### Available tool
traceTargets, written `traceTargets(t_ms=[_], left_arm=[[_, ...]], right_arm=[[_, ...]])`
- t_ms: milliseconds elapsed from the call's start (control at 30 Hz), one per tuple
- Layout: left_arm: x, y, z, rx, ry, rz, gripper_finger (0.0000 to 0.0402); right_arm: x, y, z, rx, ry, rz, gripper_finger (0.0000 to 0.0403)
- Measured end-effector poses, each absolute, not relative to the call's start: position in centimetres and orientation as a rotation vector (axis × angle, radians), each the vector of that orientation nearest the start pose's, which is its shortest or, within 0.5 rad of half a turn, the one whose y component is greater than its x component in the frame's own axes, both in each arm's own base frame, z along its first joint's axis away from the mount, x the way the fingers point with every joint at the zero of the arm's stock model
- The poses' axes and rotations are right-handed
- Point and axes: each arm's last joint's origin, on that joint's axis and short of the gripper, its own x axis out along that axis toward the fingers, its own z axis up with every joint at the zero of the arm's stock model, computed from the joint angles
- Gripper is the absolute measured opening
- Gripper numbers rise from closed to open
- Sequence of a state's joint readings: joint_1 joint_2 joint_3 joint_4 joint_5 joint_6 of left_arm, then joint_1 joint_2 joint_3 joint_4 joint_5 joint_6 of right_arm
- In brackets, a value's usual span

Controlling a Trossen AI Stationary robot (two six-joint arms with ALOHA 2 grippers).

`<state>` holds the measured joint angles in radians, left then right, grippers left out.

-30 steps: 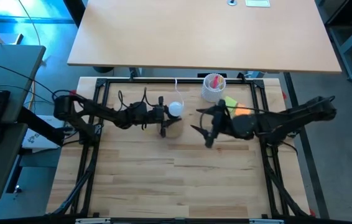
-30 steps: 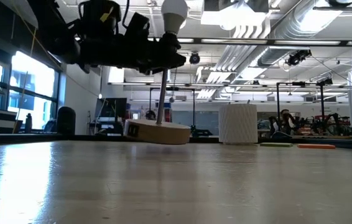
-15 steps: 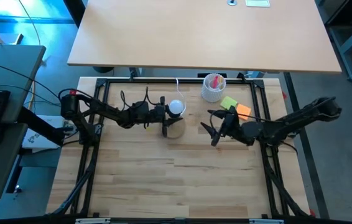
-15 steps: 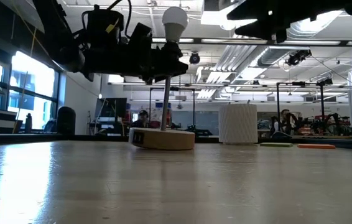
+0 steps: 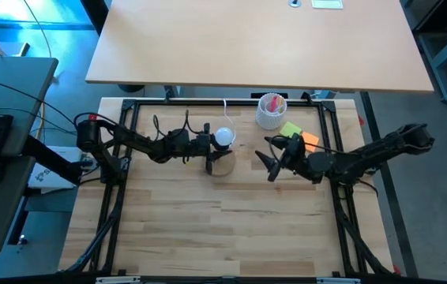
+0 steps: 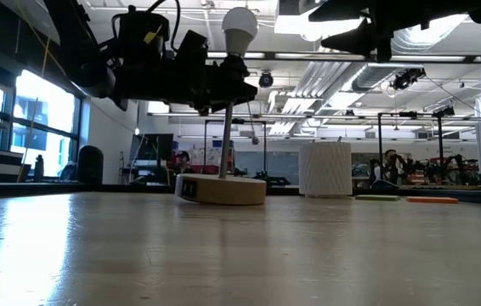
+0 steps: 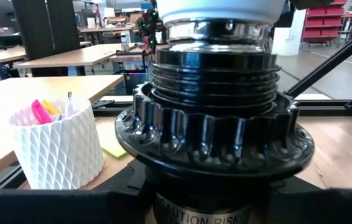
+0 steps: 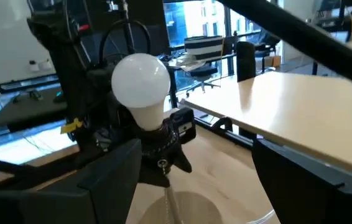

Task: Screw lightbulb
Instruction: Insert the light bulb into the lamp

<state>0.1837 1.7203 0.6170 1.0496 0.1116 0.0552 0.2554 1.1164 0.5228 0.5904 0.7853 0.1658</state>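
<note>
Left gripper point(image 5: 204, 144) clenches the socket point(image 7: 213, 134) to steady it; right gripper point(image 5: 264, 162), fingers spread, faces the lightbulb point(image 5: 223, 136)

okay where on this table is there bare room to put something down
The near half of the table, in front of both arms, is bare wood. The back strip is crowded: lamp stand with lightbulb, white cup, sticky notes, both end effectors.
</note>
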Motion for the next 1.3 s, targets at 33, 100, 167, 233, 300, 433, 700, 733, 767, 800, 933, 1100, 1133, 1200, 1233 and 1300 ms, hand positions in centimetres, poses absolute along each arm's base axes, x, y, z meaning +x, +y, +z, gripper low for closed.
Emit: traceTargets(t_ms=[33, 100, 167, 233, 300, 433, 700, 733, 767, 800, 933, 1100, 1133, 1200, 1233, 1300], left_arm=[[31.5, 5.5, 16.8, 0.047, 0.056, 0.070, 0.0136], [31.5, 5.5, 16.7, 0.047, 0.057, 0.070, 0.0135], [31.5, 5.5, 16.7, 0.046, 0.058, 0.069, 0.0136], [31.5, 5.5, 16.7, 0.045, 0.059, 0.068, 0.0136], [31.5, 5.5, 16.7, 0.044, 0.059, 0.068, 0.0135], [31.5, 5.5, 16.7, 0.044, 0.060, 0.067, 0.0135], [31.5, 5.5, 16.6, 0.043, 0.065, 0.067, 0.0135], [31.5, 5.5, 16.5, 0.041, 0.074, 0.065, 0.0134], [31.4, 5.4, 16.3, 0.039, 0.091, 0.061, 0.0134], [31.4, 5.4, 16.0, 0.036, 0.107, 0.059, 0.0134], [31.4, 5.4, 16.3, 0.038, 0.086, 0.059, 0.0134], [31.4, 5.2, 16.2, 0.022, 0.099, 0.053, 0.0134], [31.4, 5.2, 16.2, 0.021, 0.102, 0.054, 0.0134], [31.4, 5.2, 16.1, 0.020, 0.104, 0.057, 0.0135], [31.4, 5.2, 16.2, 0.020, 0.103, 0.058, 0.0136], [31.4, 5.3, 16.1, 0.021, 0.108, 0.040, 0.0142]], right_arm=[[22.7, 3.8, 25.3, 0.185, -0.045, -0.531, 0.0302], [22.7, 3.5, 25.2, 0.240, -0.055, -0.551, 0.0302], [22.7, 3.1, 25.1, 0.279, -0.068, -0.579, 0.0302], [22.8, 2.8, 25.1, 0.283, -0.067, -0.591, 0.0302], [22.9, 2.4, 25.2, 0.241, -0.055, -0.565, 0.0302], [23.3, 1.9, 25.6, 0.129, -0.053, -0.403, 0.0302], [23.7, 0.7, 25.9, -0.024, -0.055, -0.271, 0.0302], [24.0, 0.5, 26.0, -0.039, -0.056, -0.247, 0.0302], [24.3, 0.3, 26.2, -0.051, -0.057, -0.213, 0.0302], [24.8, 0.1, 26.4, -0.061, -0.058, -0.176, 0.0302], [27.2, -0.8, 26.7, -0.090, -0.040, -0.087, 0.0302], [29.6, -3.0, 28.1, -0.080, -0.007, -0.106, 0.0303], [29.8, -3.3, 28.5, -0.079, 0.005, -0.095, 0.0303], [30.2, -3.7, 29.1, -0.077, 0.036, -0.065, 0.0303], [30.4, -3.8, 29.5, -0.077, 0.048, -0.056, 0.0303], [30.6, -3.8, 30.0, -0.078, 0.082, -0.031, 0.0303]])
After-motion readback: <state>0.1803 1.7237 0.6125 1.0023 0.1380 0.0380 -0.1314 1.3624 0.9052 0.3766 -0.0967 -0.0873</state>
